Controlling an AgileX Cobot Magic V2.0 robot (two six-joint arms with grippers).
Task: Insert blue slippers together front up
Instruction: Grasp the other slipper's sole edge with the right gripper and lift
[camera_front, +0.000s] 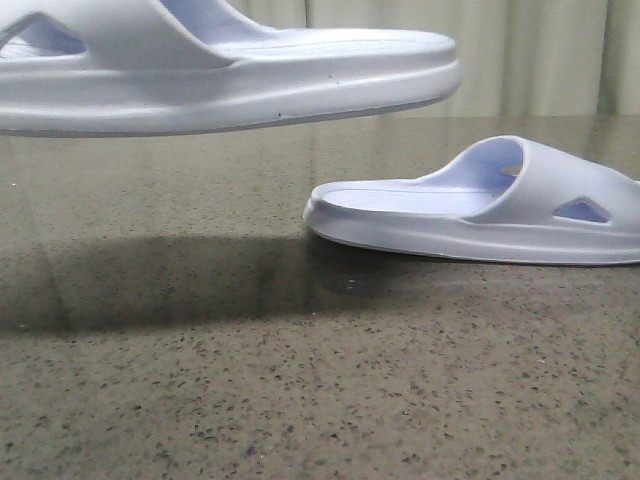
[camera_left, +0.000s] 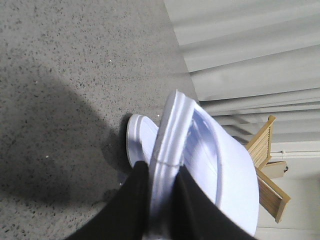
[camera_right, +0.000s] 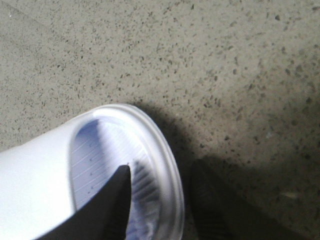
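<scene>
One pale blue slipper (camera_front: 200, 80) hangs in the air at the top left of the front view, level, its sole down. My left gripper (camera_left: 162, 166) is shut on that slipper's (camera_left: 220, 170) thick sole edge. The other blue slipper (camera_front: 480, 215) lies flat on the table at the right, its strap to the right; its heel also shows in the left wrist view (camera_left: 137, 140). My right gripper (camera_right: 162, 166) is open over that slipper's (camera_right: 45, 170) toe rim, one finger over the ribbed footbed and one outside it. Neither gripper shows in the front view.
The table (camera_front: 300, 380) is dark speckled stone, and the raised slipper's shadow lies on it at the left. A pale curtain (camera_front: 500, 60) hangs behind the table. A wooden frame (camera_left: 267, 165) stands beyond the table in the left wrist view.
</scene>
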